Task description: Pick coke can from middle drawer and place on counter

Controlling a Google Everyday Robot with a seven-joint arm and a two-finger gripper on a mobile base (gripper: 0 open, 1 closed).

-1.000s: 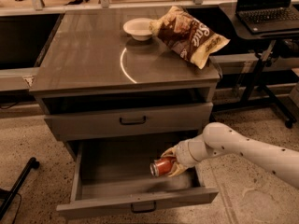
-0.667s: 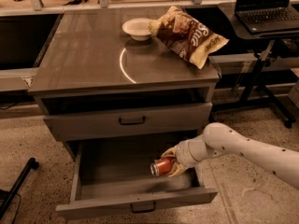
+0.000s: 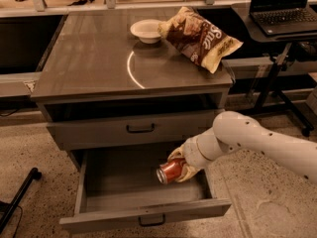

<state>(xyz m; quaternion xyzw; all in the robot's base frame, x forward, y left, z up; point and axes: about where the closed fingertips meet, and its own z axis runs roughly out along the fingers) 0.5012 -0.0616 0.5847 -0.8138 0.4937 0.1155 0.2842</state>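
Observation:
The coke can (image 3: 170, 170) is a small red can with a silver end. It is held tilted on its side inside the open middle drawer (image 3: 143, 217), at the right. My gripper (image 3: 179, 168) reaches into the drawer from the right on a white arm and is shut on the can, its fingers (image 3: 188, 173) wrapped around the can's right end. The can looks held slightly above the drawer floor. The counter (image 3: 94, 63) is the glossy grey-brown top of the cabinet, with a curved white reflection.
A large brown-and-cream chip bag (image 3: 199, 37) and a white bowl (image 3: 147, 30) sit at the counter's back right. A shut grey drawer front (image 3: 138, 128) is above the open drawer. A dark desk with a laptop (image 3: 285, 11) stands at the right.

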